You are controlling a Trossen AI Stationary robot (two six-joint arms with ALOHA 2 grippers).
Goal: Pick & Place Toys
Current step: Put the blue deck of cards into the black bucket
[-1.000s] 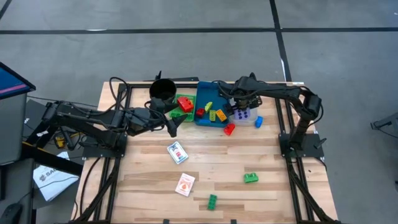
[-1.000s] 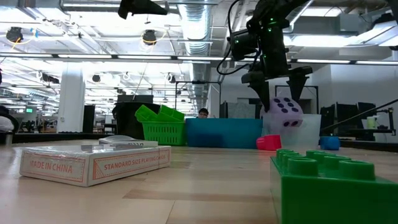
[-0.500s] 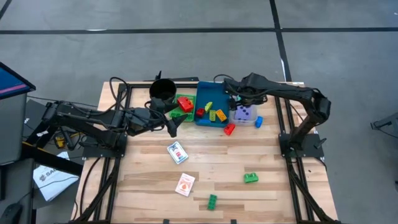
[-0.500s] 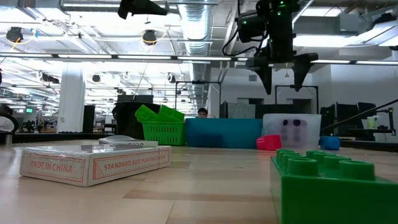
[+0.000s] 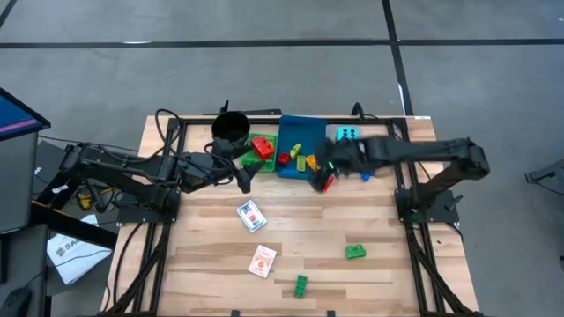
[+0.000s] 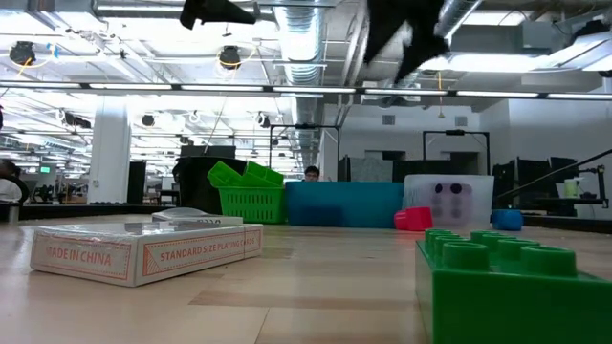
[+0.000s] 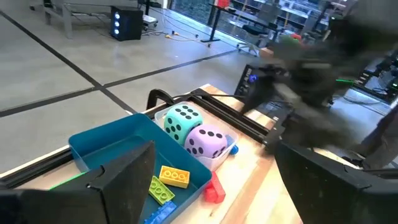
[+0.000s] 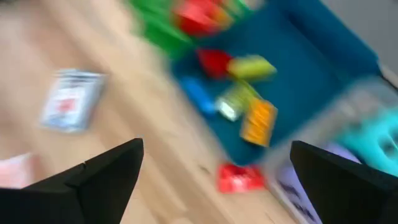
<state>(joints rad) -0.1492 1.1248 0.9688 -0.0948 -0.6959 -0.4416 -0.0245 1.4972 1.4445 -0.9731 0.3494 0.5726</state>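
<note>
Wooden desk (image 5: 300, 242) holds scattered bricks. Both dice, cyan (image 7: 182, 121) and purple (image 7: 208, 142), sit in the clear tray (image 7: 219, 160) near its far right corner. Right gripper (image 5: 322, 170) and left gripper (image 5: 245, 179) are spread, holding nothing.

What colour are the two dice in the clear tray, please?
Cyan die and purple die; left wrist view.

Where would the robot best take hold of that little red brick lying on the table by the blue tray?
Probably from straight above, fingers closing across the red brick's two long flat sides. It lies loose on the wood just outside the blue tray's corner, so its outer faces look free, while the tray wall crowds one end. The right hand, open, is already above it; the left hand waits, open, near the green tray.
</note>
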